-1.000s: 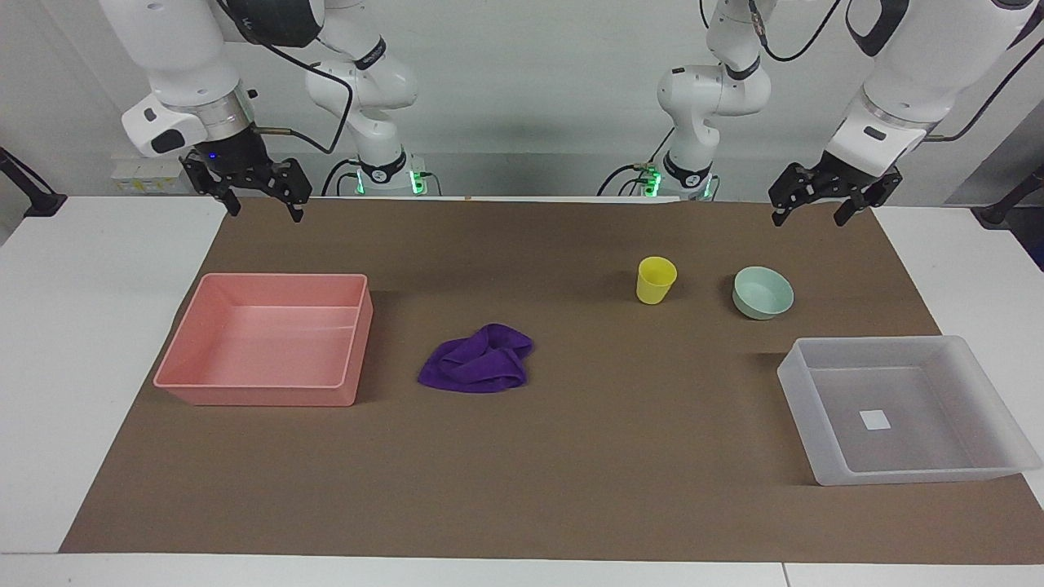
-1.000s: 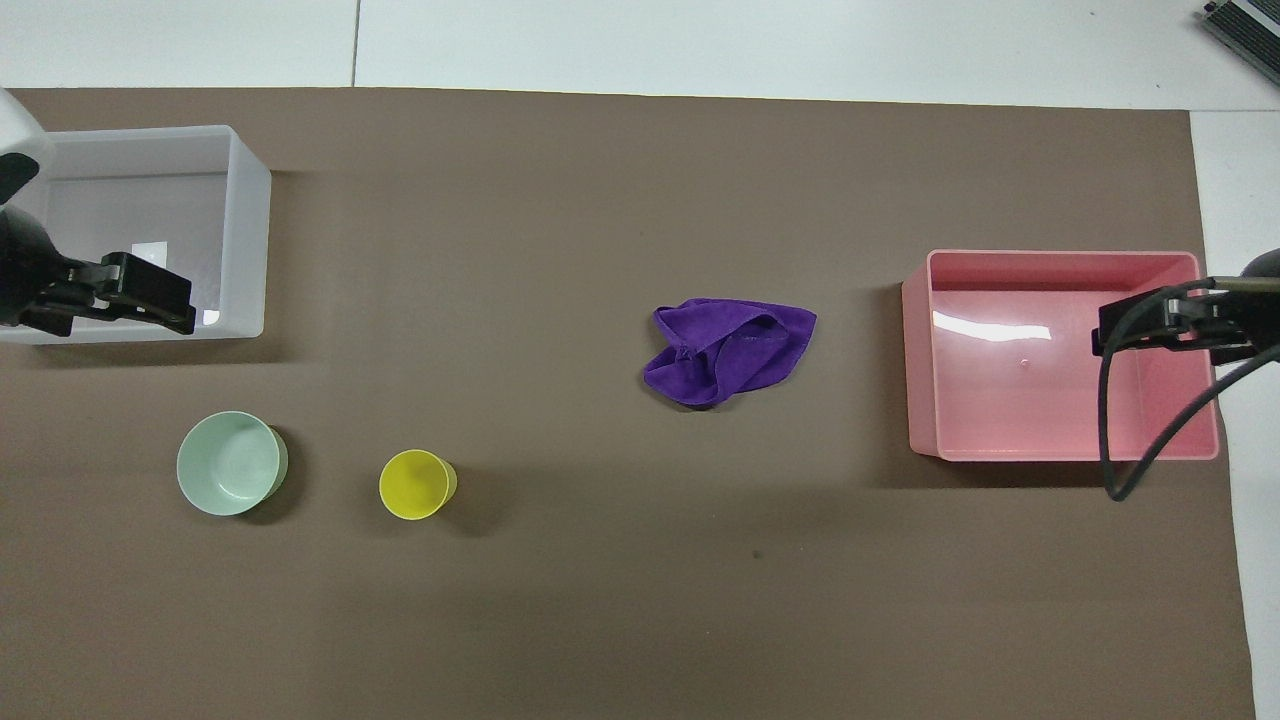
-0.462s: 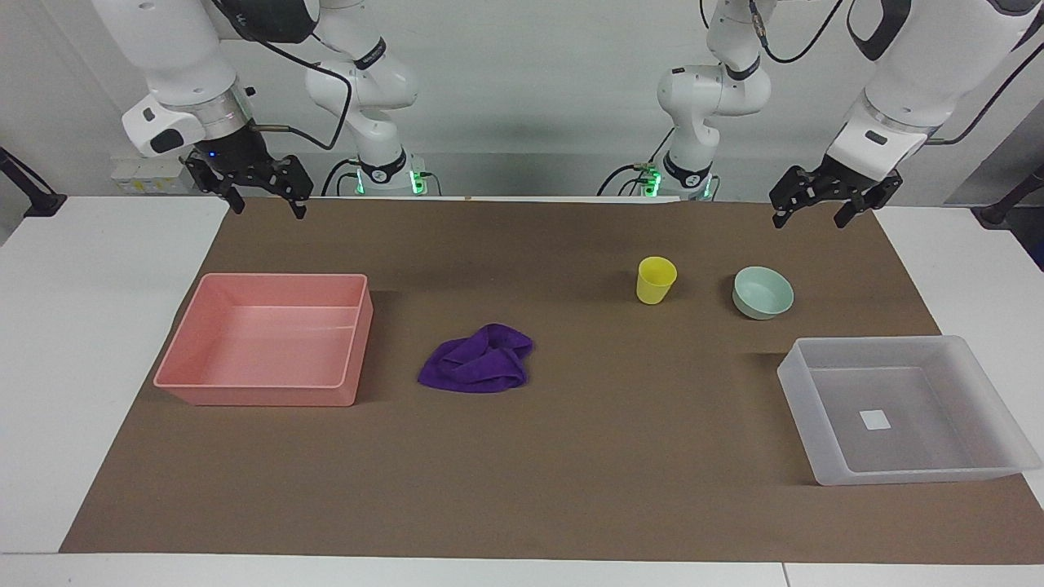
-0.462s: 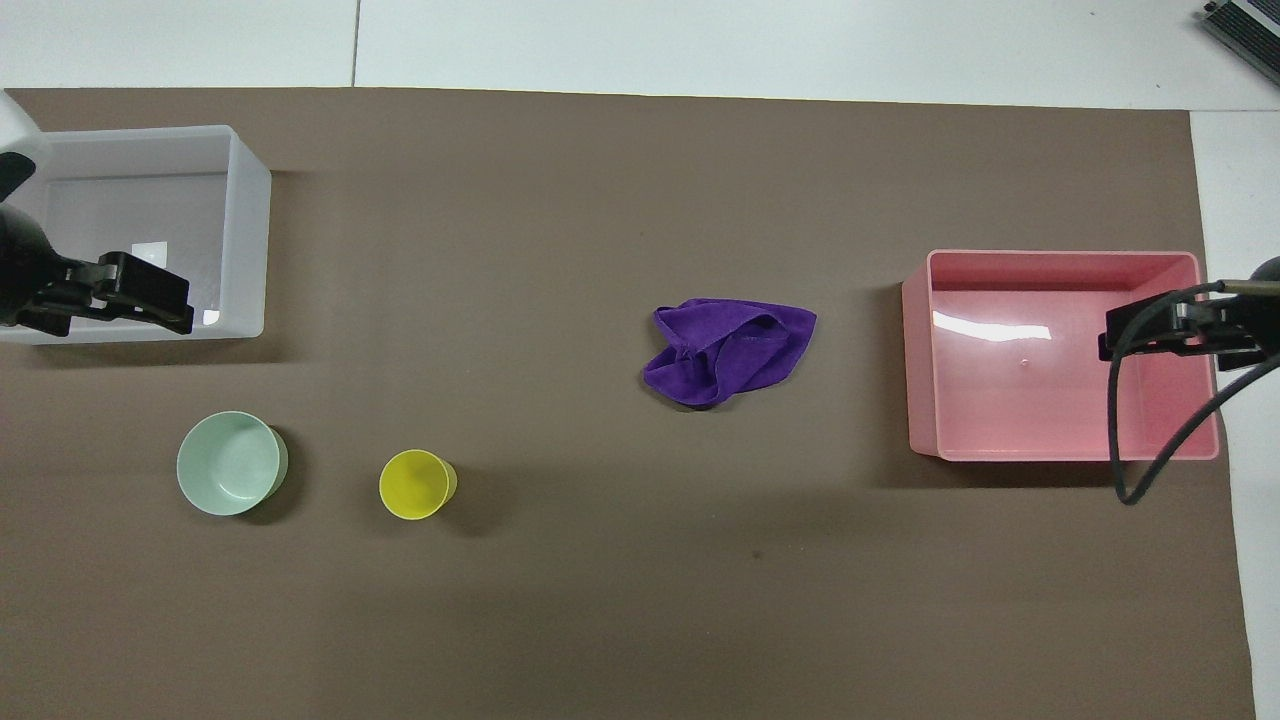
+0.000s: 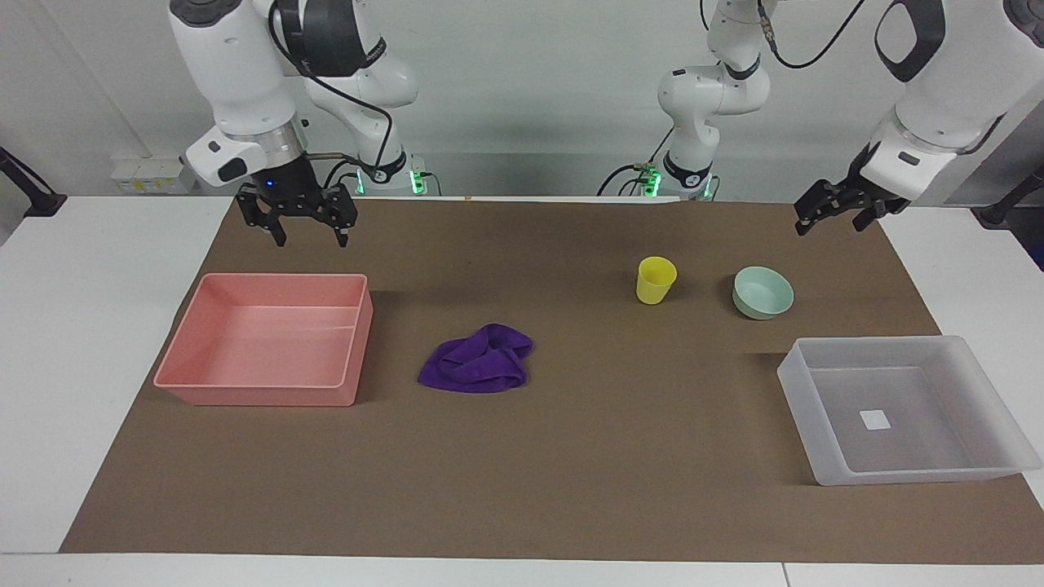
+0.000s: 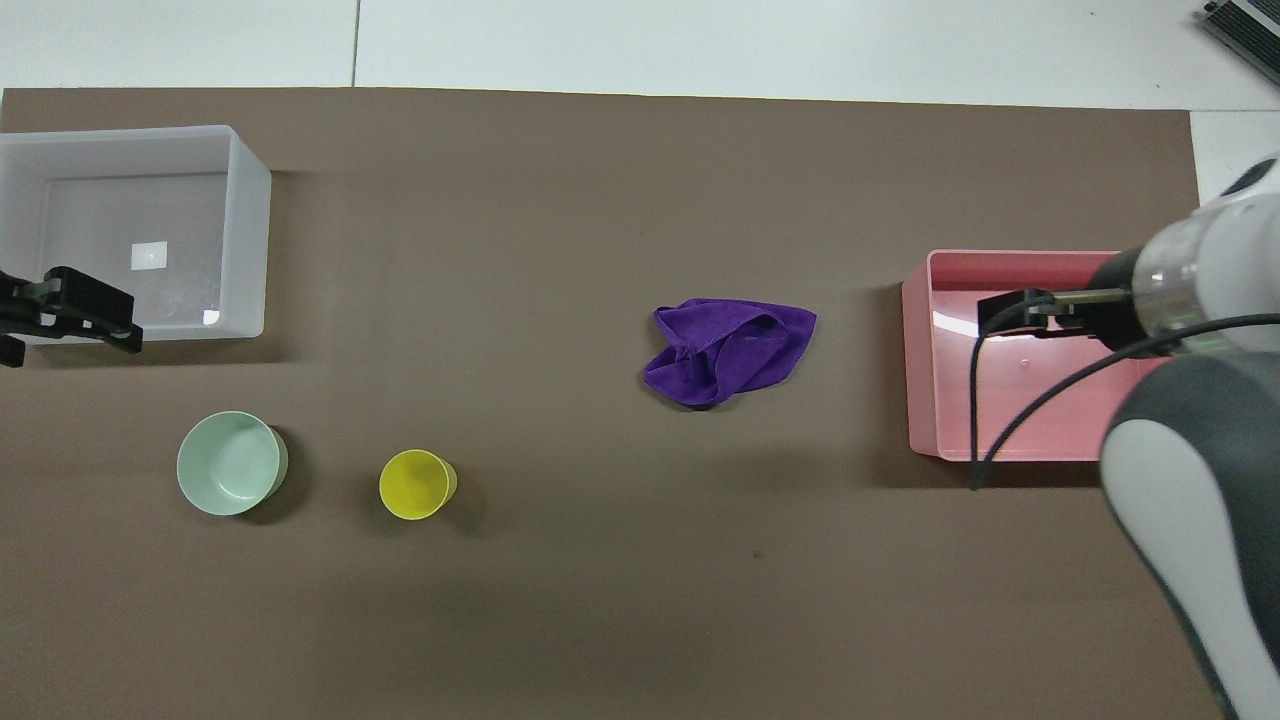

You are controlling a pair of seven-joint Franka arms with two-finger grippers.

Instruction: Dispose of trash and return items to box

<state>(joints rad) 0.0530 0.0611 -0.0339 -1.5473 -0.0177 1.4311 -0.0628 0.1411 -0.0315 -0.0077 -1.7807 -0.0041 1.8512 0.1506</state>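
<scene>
The purple rag [image 5: 477,359] [image 6: 728,350] lies crumpled mid-mat, beside the pink bin [image 5: 261,395] [image 6: 925,380]. The yellow cup [image 5: 656,280] [image 6: 416,484] and the mint-green bowl [image 5: 763,292] [image 6: 230,463] stand upright side by side. The translucent box [image 5: 795,383] [image 6: 250,240] with its white label is empty, farther from the robots than the bowl. My right gripper [image 5: 311,238] [image 6: 1005,308] hangs open and empty over the pink bin's robot-side edge. My left gripper [image 5: 830,222] [image 6: 75,320] hangs open and empty over the translucent box's robot-side edge at the left arm's end.
A brown mat [image 5: 571,456] covers most of the white table [image 5: 81,326]. The pink bin is empty. A black cable [image 6: 1000,420] hangs from the right wrist over the pink bin.
My right gripper has swung toward the table's middle and come lower, now over the pink bin's edge. My left gripper has shifted a little toward its own end of the table.
</scene>
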